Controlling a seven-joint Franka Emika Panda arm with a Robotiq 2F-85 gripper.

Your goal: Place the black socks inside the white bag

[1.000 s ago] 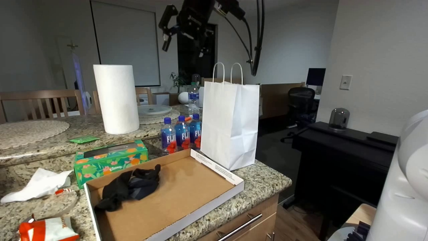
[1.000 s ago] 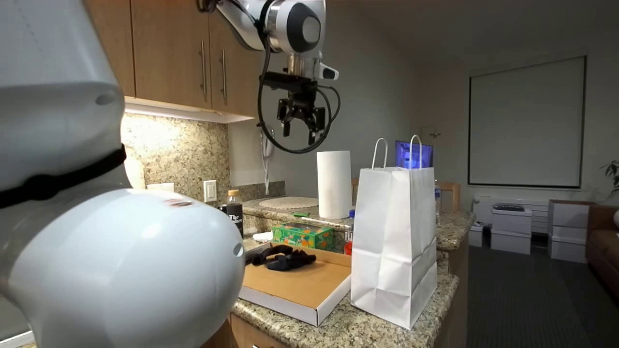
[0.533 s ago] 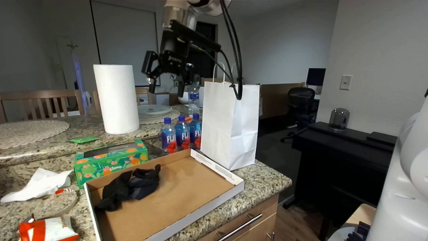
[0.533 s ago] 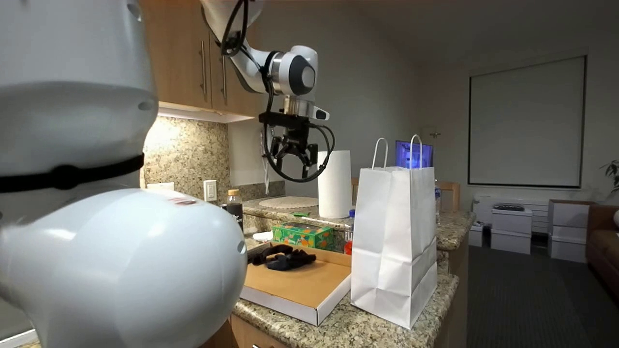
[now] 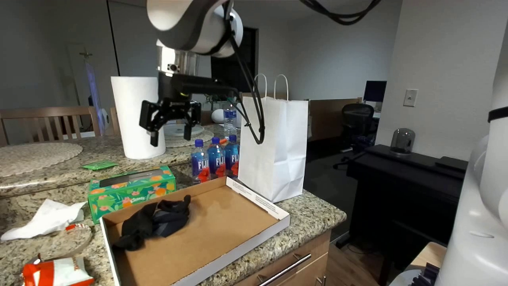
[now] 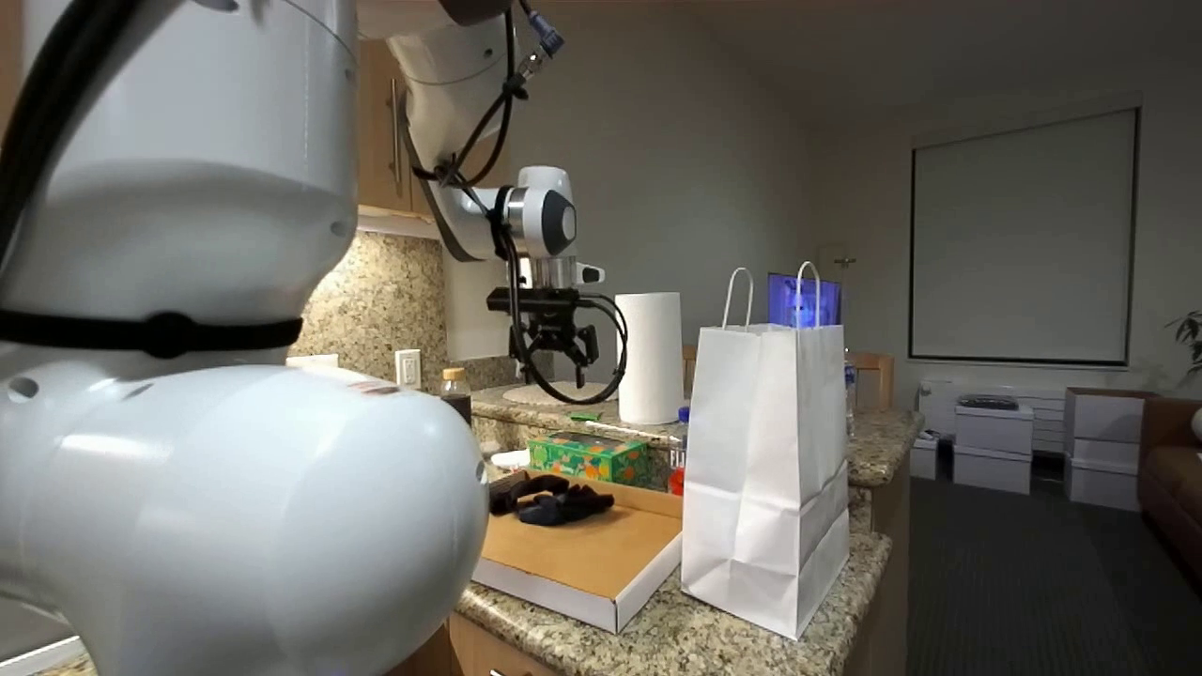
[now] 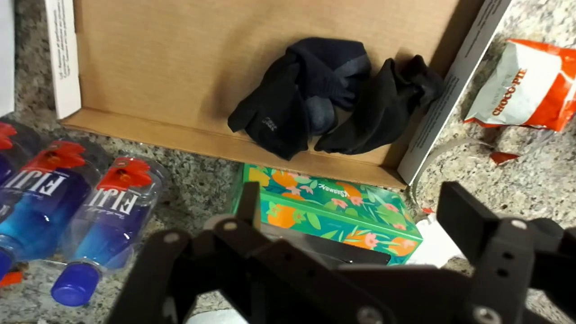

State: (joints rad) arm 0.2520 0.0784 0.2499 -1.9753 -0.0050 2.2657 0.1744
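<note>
In an exterior view my fingers [image 5: 154, 138] stand spread and empty, presumably so they can come down around a fold. Lower than them, the socks [image 5: 145, 221] lie bunched in the tray [image 5: 222, 222], which should stop them sliding off. In an exterior view the bag [image 6: 742, 451] stands upright beside the tray, to one side of the fingers, probably for a drop from above. In the wrist view the tissue box [image 7: 330, 220] shows between the fingers, the socks ahead of them; I judge I must shift before lowering.

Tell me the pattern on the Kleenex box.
The Kleenex box is green with orange fruit, pink flowers and leaves, clearest in the wrist view.
</note>
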